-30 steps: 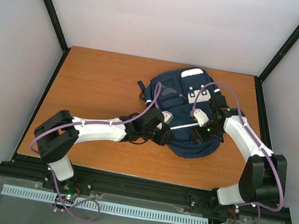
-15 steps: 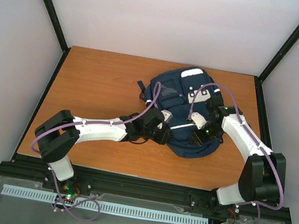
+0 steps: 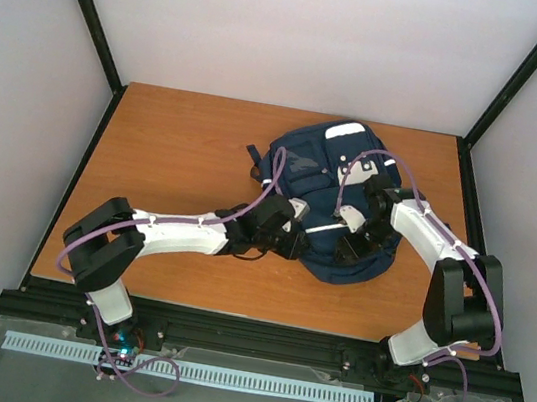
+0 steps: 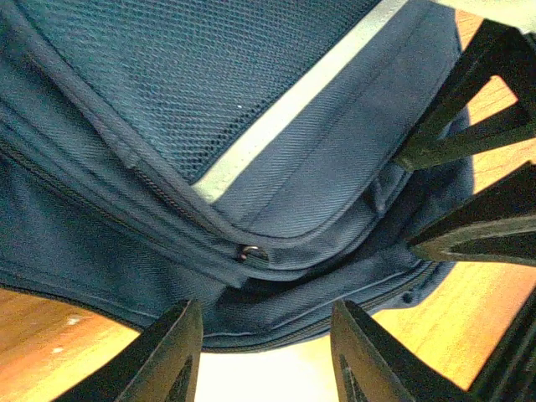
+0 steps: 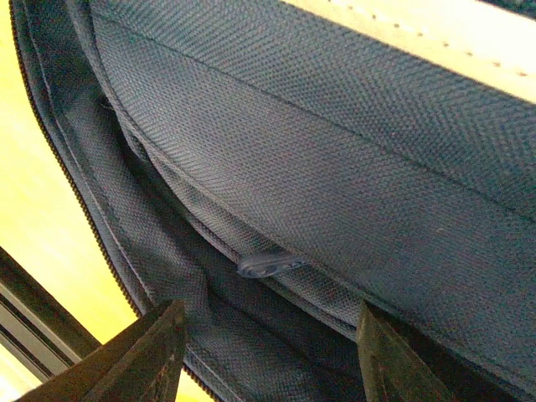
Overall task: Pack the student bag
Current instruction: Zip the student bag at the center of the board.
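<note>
The student bag (image 3: 325,174), navy with white stripes, lies flat on the table right of centre. My left gripper (image 3: 297,238) is at the bag's near left edge. In the left wrist view it (image 4: 264,356) is open, and the bag's (image 4: 167,100) seam with a small metal zip slider (image 4: 249,252) lies just beyond its tips. My right gripper (image 3: 348,247) is low over the bag's near right part. The right wrist view shows it (image 5: 268,356) open over the bag fabric (image 5: 335,126), with a dark zip pull (image 5: 268,265) just ahead, untouched.
The wooden table (image 3: 175,147) is walled by white panels and black corner posts. A black rail (image 3: 229,332) runs along the near edge. A dark strap (image 3: 253,154) sticks out of the bag's left side. Two black fingers (image 4: 469,117) show at the right of the left wrist view.
My right arm has shifted a little and its gripper has moved slightly toward the near edge over the bag's near part. The left arm and the bag have stayed put.
</note>
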`<action>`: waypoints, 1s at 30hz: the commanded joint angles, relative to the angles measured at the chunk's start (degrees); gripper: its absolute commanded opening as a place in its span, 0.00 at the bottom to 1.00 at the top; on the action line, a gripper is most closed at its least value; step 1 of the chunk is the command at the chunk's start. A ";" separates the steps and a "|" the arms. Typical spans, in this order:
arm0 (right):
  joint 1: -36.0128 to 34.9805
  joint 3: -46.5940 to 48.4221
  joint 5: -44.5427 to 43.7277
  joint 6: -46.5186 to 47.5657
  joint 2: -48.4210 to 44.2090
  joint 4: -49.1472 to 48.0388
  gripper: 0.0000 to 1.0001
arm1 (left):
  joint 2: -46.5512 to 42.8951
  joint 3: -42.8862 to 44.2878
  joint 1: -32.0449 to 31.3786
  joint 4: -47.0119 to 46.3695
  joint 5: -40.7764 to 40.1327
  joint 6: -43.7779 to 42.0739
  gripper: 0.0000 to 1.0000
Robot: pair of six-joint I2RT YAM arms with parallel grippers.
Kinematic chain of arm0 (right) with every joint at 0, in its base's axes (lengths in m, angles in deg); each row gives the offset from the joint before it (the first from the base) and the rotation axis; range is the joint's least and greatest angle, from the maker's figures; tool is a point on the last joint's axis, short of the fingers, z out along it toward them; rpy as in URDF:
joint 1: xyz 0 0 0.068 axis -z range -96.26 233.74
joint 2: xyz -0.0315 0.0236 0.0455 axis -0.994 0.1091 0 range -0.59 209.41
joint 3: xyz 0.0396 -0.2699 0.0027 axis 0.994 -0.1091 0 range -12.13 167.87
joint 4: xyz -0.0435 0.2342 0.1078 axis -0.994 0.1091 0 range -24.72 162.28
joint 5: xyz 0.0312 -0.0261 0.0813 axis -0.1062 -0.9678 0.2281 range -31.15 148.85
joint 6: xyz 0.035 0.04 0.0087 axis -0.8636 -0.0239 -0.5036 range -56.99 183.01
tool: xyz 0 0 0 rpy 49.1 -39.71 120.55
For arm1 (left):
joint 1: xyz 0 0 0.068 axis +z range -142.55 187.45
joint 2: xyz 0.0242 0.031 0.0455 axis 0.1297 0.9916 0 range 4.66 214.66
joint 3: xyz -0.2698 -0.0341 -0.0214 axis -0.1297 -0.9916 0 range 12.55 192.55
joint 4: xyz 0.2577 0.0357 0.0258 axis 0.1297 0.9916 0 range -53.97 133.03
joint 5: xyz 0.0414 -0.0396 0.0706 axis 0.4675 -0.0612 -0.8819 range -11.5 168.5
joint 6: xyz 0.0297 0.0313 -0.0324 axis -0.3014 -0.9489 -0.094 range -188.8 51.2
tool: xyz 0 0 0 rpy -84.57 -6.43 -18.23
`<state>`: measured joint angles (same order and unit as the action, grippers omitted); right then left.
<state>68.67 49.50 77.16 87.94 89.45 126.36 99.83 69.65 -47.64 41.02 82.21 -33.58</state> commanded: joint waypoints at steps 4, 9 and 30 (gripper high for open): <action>-0.14 -0.21 -4.82 -4.53 -3.72 -5.23 0.59 | 2.27 -1.19 -0.10 -8.33 8.78 1.70 0.39; -0.01 1.52 -8.33 -6.61 -2.72 -6.49 0.58 | 4.37 -0.24 -0.10 -8.67 9.12 2.56 0.40; -0.81 2.39 -3.05 -7.45 -2.44 -5.95 0.55 | 9.21 0.82 -0.10 -14.08 13.86 2.98 0.35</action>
<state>68.25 51.68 72.61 80.74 87.17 123.97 108.03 68.56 -47.62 29.68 94.82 -31.11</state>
